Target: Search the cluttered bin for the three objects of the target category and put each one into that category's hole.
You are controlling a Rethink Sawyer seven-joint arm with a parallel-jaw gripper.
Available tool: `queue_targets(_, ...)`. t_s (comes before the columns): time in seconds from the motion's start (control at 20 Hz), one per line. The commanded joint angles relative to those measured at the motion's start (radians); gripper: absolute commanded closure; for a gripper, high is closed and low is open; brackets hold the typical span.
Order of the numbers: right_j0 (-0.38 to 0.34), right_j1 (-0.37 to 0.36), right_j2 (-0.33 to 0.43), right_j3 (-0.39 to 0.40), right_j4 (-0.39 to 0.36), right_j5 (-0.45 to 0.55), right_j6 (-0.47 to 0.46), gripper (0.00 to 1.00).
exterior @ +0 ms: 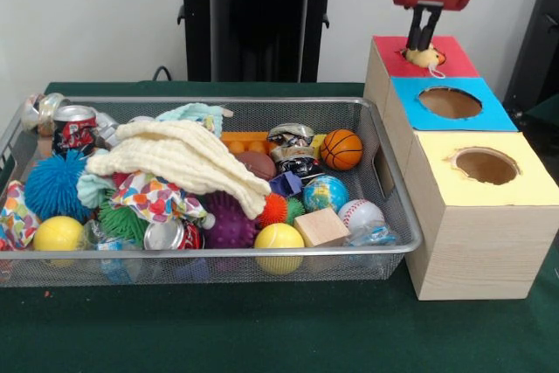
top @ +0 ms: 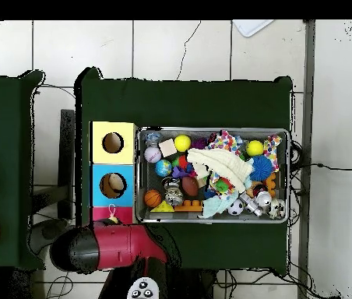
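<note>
My gripper (exterior: 423,44) hangs over the red-topped box (exterior: 458,57) at the back right. Its fingers (exterior: 413,34) stand close together on a pale yellow plush duck (exterior: 426,58), which sits at the red box's round hole and hides it. In the overhead view the red arm (top: 121,245) covers most of that box, and the duck (top: 113,221) peeks out beside it. The wire mesh bin (exterior: 218,252) lies to the left, full of clutter, and shows from above (top: 210,129). I see no teddy bear or other plush toy in it.
The blue-topped box (exterior: 489,115) and the yellow-topped box (exterior: 533,185) stand in a row in front of the red one. The bin holds a cream cloth (exterior: 183,159), spiky balls, sport balls, cans and a wooden block (exterior: 320,226). The black pedestal (exterior: 253,15) stands behind.
</note>
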Motion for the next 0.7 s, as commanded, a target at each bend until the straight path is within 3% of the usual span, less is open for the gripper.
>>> queue_targets(0.05, -0.006, 0.128, 0.041, -0.052, 0.005, -0.107, 0.164, 1.0)
queue_targets(0.45, -0.015, 0.228, 0.04, -0.113, 0.023, -0.155, 0.156, 1.0)
queue_targets(0.7, -0.007, 0.252, 0.031, -0.11, 0.024, -0.185, 0.165, 1.0)
